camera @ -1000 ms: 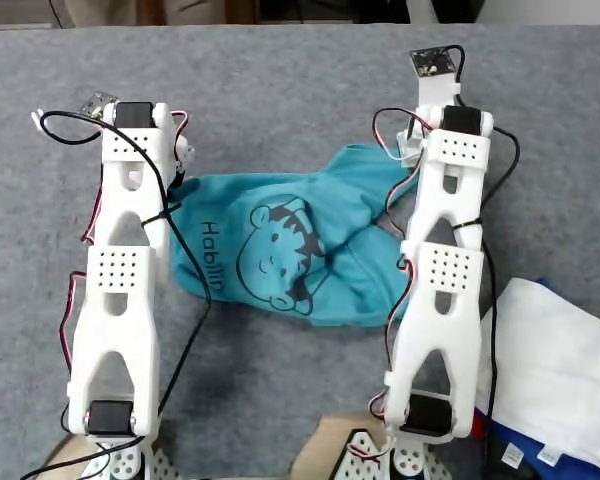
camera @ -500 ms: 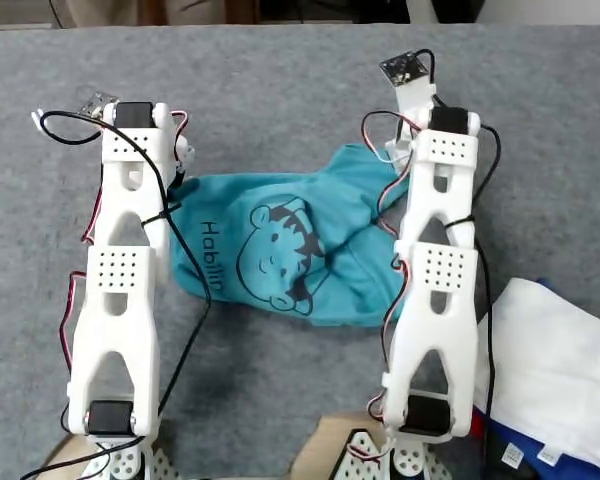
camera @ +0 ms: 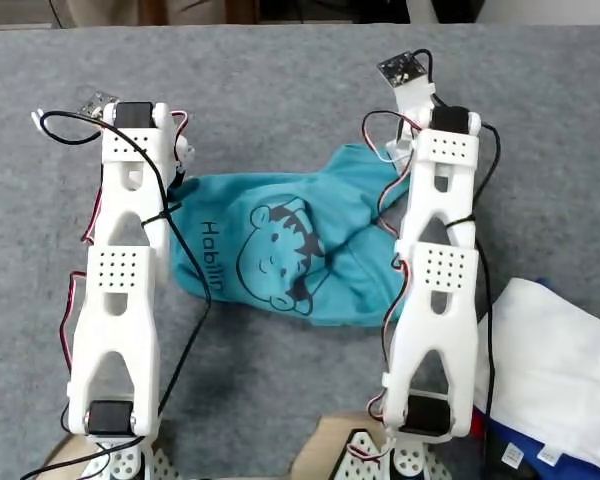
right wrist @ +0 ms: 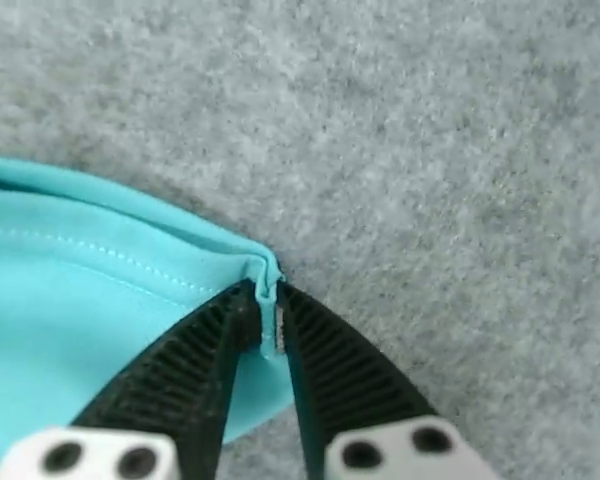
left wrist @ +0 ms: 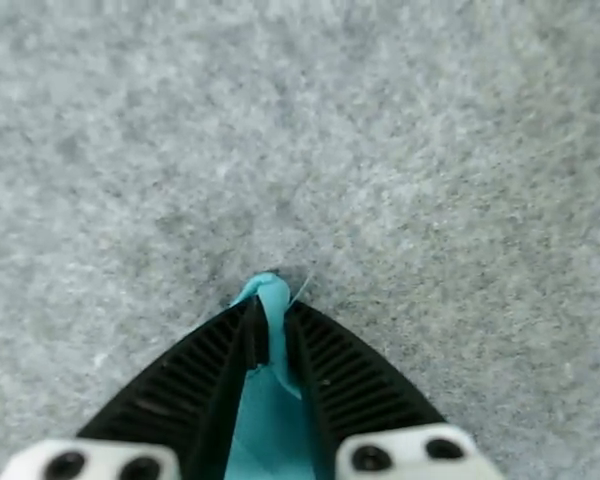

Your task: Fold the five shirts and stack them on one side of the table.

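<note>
Here, one teal shirt (camera: 280, 250) lies on the grey counter (camera: 280, 90). Two hands, left hand (left wrist: 271, 320) and right hand (right wrist: 265, 300), each pinch its edge.

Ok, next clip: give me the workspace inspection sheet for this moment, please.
Surface: grey felt table, no stains seen.
Job's things: teal shirt crumpled between the arms; white cloths piled at the table's right edge, over a blue item.
Clutter: cardboard piece by the arm bases.
Grippers: left gripper and right gripper, fingers shut on teal shirt edges.
Cables: black cable hangs loose off one arm.
Surroundings: nothing seen clearly.
</note>
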Robot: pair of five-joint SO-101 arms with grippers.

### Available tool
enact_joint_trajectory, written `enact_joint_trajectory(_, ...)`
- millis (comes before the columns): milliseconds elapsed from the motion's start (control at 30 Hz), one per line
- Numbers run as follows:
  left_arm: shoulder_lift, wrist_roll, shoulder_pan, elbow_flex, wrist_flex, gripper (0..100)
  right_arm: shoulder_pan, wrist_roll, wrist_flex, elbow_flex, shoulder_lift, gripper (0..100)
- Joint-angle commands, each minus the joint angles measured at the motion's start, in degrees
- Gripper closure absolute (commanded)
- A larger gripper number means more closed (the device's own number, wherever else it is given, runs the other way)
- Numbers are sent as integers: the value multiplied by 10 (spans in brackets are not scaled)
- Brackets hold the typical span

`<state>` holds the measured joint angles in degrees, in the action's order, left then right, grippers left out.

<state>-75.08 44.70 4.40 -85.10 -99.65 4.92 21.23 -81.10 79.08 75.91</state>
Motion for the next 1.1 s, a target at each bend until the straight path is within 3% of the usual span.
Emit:
enact_joint_trajectory(0, -2, -7, 3, -9, 2, 964, -6, -21, -9, 3, -34, 994)
enact_joint_trajectory(133, 3, -7, 3, -14, 4, 980, -13, -21, -29, 42, -56, 995)
enact_joint_trajectory(267, 3, -10, 9, -115, -13, 981, -23, -21, -98, 167, -89, 995)
enact_joint_trajectory(533, 133, -55, 6, -109, -12, 981, -36, -45, -150, 166, -306, 995)
enact_joint_trajectory(667, 226, -71, 4, -107, -13, 981, -29, -53, -170, 165, -410, 995)
enact_joint_trajectory(833, 373, -149, 3, -108, -12, 981, -27, -53, -168, 165, -556, 995)
enact_joint_trajectory(1067, 632, -243, 3, -107, -11, 981, -27, -49, -68, 162, -733, 995)
